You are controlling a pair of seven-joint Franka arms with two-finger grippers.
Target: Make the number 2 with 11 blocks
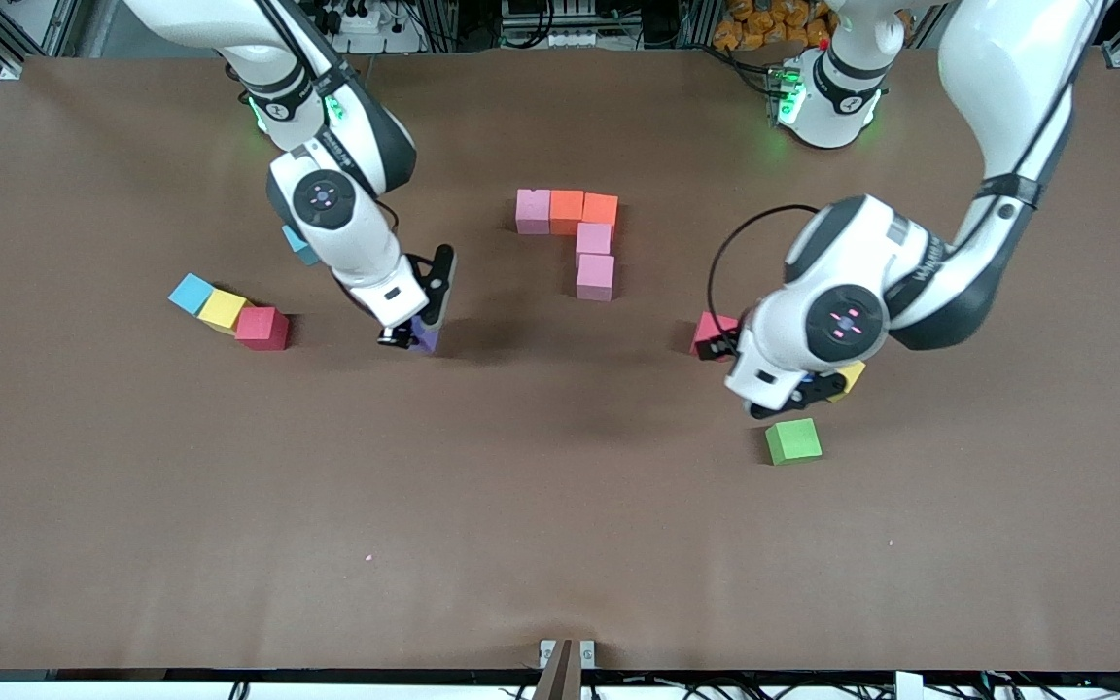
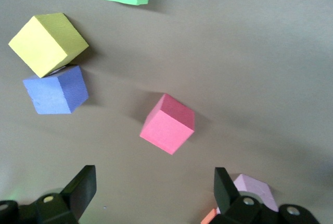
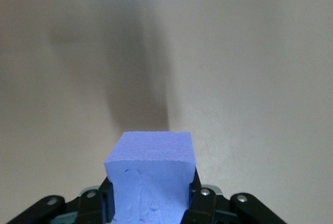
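The right gripper (image 1: 411, 333), clamped on the purple matte foam cube (image 1: 426, 336), needed carrying toward two o'clock to the partly-built pink-and-orange foam figure (image 1: 579, 236), while the left gripper (image 1: 793, 394) waited open above the brown counter (image 1: 560, 506).

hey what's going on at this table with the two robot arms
The right gripper is shut on a purple foam cube, held over bare table. The left gripper is open above a red foam cube toward its end of the table. Five cubes already touch in a hooked row mid-table: a pink foam cube, two orange, then two more pink. A green foam cube and others lie loose.
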